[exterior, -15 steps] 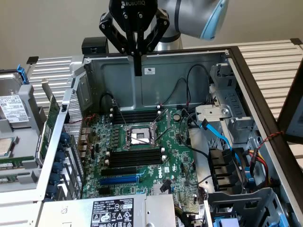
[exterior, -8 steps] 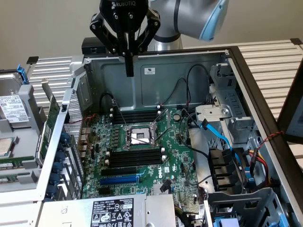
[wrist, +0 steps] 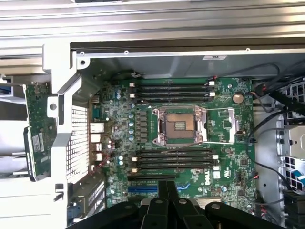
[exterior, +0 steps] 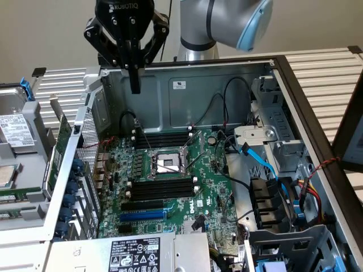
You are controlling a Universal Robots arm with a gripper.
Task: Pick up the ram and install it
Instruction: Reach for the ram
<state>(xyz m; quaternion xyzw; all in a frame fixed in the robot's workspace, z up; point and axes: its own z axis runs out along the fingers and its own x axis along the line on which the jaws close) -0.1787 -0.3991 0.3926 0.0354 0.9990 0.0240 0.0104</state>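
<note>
Motherboard [exterior: 210, 170] green. Memory slots [exterior: 161, 187] black; one expansion slot [exterior: 142, 215] blue. Case [exterior: 170, 107] grey metal, grille [wrist: 77, 143] perforated. Gripper [exterior: 135, 86] black. Cable [exterior: 264, 161] light blue. Ram [wrist: 35, 119] green, whitish label.

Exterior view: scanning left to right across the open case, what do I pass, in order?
Hard drive → ram → gripper → CPU socket → blue cable

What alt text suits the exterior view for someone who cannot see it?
A shut robot gripper hangs over an open computer case. Inside lies a green motherboard with an empty processor socket between rows of black memory slots.
</note>
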